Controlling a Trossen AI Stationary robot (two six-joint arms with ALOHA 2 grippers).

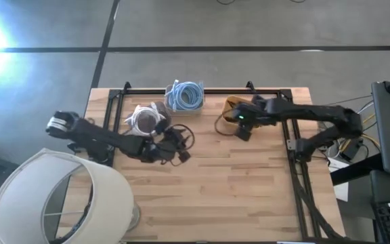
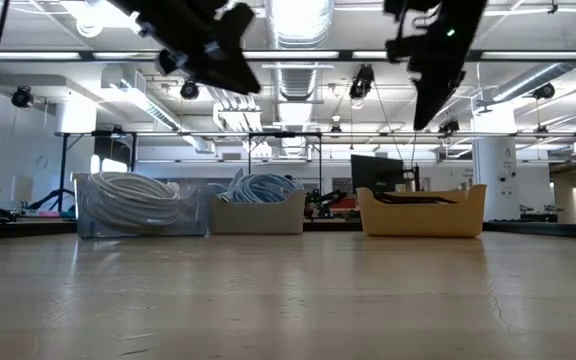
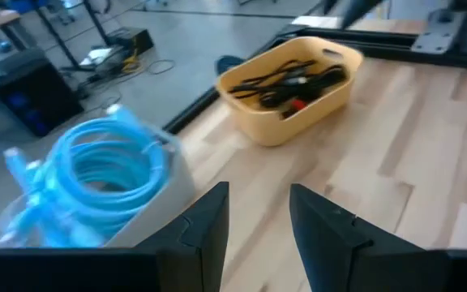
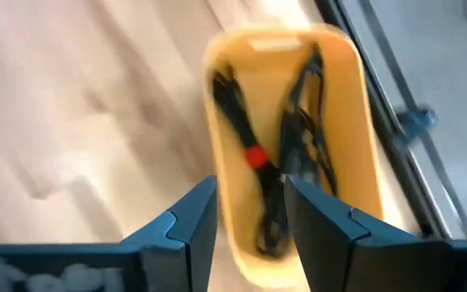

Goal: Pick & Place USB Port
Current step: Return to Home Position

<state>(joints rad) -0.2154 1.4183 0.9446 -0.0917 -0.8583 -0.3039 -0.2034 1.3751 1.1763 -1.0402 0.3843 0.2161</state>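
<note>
Three bins stand along the table's far edge: a clear bin with white cable, a grey bin with coiled blue cable, and a yellow bin holding black cables, one with a red mark. My right gripper is open and hangs above the yellow bin's near end. My left gripper is open too. It is raised over the table in front of the clear and grey bins. In the low view both grippers are high above the tabletop.
A large white drum-shaped lampshade covers the table's near left corner. A black frame rail runs along the table's right side. Bare wood fills the middle and the near part of the table.
</note>
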